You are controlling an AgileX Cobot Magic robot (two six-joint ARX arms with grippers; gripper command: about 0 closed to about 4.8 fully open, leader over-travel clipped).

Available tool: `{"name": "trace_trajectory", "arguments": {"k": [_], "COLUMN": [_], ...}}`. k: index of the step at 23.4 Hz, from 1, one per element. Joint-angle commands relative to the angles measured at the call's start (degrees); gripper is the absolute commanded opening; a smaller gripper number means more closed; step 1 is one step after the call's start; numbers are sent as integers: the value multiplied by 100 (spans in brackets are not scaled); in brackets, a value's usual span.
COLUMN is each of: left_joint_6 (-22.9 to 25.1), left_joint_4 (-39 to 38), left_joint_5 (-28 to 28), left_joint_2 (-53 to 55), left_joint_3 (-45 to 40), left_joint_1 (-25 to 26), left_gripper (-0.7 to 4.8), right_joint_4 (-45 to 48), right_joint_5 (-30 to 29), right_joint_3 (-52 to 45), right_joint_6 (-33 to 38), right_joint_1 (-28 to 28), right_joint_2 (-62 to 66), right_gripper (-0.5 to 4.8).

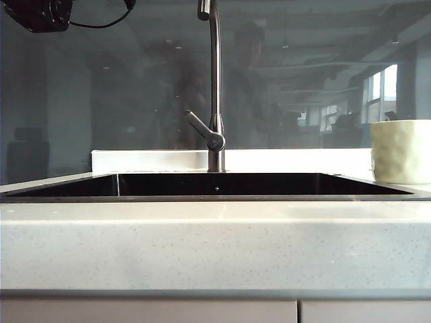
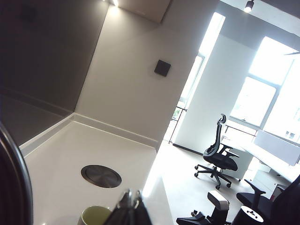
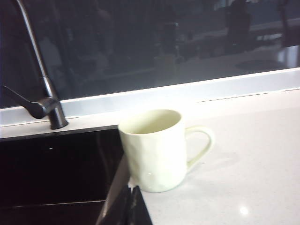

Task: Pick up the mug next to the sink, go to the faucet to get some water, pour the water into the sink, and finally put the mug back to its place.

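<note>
Mug [image 3: 157, 150] upright on counter beside sink [image 3: 56, 164], empty, untouched. R gripper [image 3: 132, 190] pinched closed just short of it; L gripper [image 2: 131, 196] closed, off elsewhere. Pickup, faucet [image 1: 215, 87] fill, pour, return all look pending.

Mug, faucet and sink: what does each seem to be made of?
Mug: probably glazed ceramic, pale cream, dimpled, soft sheen.
Faucet: likely brushed steel, grey satin tube.
Sink: glossy black basin, thin metal rim; material unclear.
</note>
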Motion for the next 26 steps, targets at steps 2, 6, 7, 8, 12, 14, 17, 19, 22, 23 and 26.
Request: {"name": "trace_trajectory", "arguments": {"k": [2, 6, 7, 8, 12, 14, 17, 19, 22, 23, 26], "left_joint_6": [50, 52, 52, 52, 52, 52, 52, 348, 909, 1572, 6000], "left_joint_4": [225, 212, 212, 212, 212, 212, 212, 162, -872, -1307, -5466], "left_joint_5": [-17, -17, -17, -17, -17, -17, -15, 643, 765, 774, -28], "left_joint_2": [-42, -39, -39, -39, -39, -39, -39, -39, -330, -507, -1928], "left_joint_3": [28, 20, 20, 20, 20, 20, 20, 24, -313, -492, -1585], "left_joint_1": [-2, -2, -2, -2, -2, -2, -2, 55, 133, 118, 59], "left_gripper": [-5, -5, -5, -5, -5, -5, -5, -5, -5, -5, -5], "right_joint_4": [98, 98, 98, 98, 98, 98, 98, 98, 98, 98, 98], "right_joint_5": [46, 31, 31, 31, 31, 31, 31, 31, 31, 31, 28], "right_joint_3": [-20, -20, -20, -20, -20, -20, -20, -20, -20, -20, -20], "right_joint_6": [-79, -79, -79, -79, -79, -79, -79, -79, -79, -79, -79], "right_joint_1": [-9, -9, -9, -9, -9, -9, -9, -9, -9, -9, 0], "right_joint_2": [-13, -13, -13, -13, -13, -13, -13, -13, -13, -13, -11], "right_gripper": [-3, -2, -1, -1, -1, -1, -1, -1, -1, -1, -1]}}
